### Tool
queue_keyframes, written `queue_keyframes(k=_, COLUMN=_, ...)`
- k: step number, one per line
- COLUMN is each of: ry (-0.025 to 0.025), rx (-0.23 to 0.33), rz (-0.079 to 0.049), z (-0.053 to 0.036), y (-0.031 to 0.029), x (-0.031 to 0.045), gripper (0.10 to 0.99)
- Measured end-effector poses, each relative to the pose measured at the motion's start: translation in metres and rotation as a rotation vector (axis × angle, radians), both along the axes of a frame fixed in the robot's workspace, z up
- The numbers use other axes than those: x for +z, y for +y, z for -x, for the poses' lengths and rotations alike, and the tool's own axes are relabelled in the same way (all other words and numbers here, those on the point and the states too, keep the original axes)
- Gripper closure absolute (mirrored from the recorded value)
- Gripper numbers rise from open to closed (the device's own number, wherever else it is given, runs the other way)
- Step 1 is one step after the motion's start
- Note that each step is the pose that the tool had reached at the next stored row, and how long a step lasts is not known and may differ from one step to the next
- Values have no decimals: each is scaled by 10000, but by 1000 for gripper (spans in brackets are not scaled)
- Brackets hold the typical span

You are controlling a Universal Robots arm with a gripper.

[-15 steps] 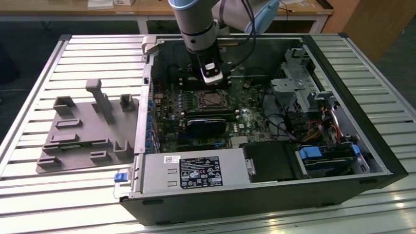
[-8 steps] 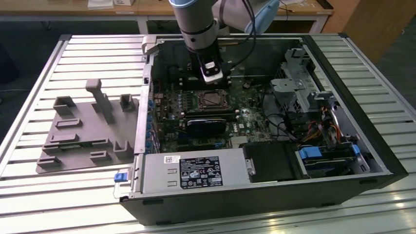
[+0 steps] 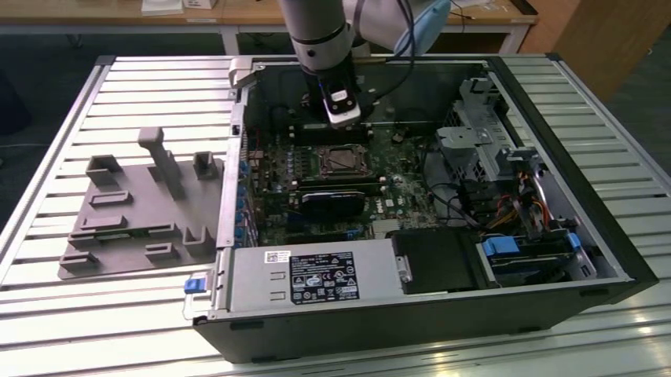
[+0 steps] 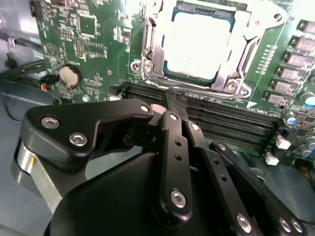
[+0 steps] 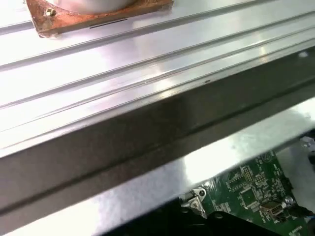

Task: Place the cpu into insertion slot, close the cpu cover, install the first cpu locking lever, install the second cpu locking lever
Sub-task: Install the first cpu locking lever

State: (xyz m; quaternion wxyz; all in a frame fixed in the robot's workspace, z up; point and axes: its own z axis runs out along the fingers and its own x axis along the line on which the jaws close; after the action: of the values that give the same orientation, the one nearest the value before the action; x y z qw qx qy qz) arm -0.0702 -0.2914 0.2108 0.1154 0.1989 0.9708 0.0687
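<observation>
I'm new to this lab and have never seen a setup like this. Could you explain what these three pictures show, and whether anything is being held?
The exterior view looks down on an open computer case lying on a slatted metal table. A grey robot arm reaches down into the case. Beside the case, toward the exterior view's left, sits a grey moulded fixture.

The other two pictures come from cameras riding on the arm. In the second wrist view the black end effector hangs just above the green circuit board, with its fingertips together and nothing visible between them. Just beyond it lies the cpu, pale and square, already seated in the insertion slot, with the cpu cover framing it.

The first wrist view looks along the table slats and the case edge, with a corner of the board.
</observation>
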Motion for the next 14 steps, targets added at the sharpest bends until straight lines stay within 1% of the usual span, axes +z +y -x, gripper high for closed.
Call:
queue_keyframes(k=4, ry=3, rx=-79, rz=420, z=-2, y=-1, x=21, gripper=984)
queue_keyframes(k=5, ry=5, rx=-95, rz=480, z=-6, y=0, x=21, gripper=984)
queue_keyframes(k=7, ry=27, rx=-117, rz=553, z=-19, y=-1, x=21, gripper=984)
queue_keyframes(k=9, ry=71, rx=-149, rz=643, z=-31, y=-1, x=21, gripper=984)
queue_keyframes(k=11, ry=75, rx=-153, rz=693, z=-34, y=-1, x=20, gripper=984)
queue_keyframes(k=14, ry=77, rx=-152, rz=698, z=-34, y=-1, x=21, gripper=984)
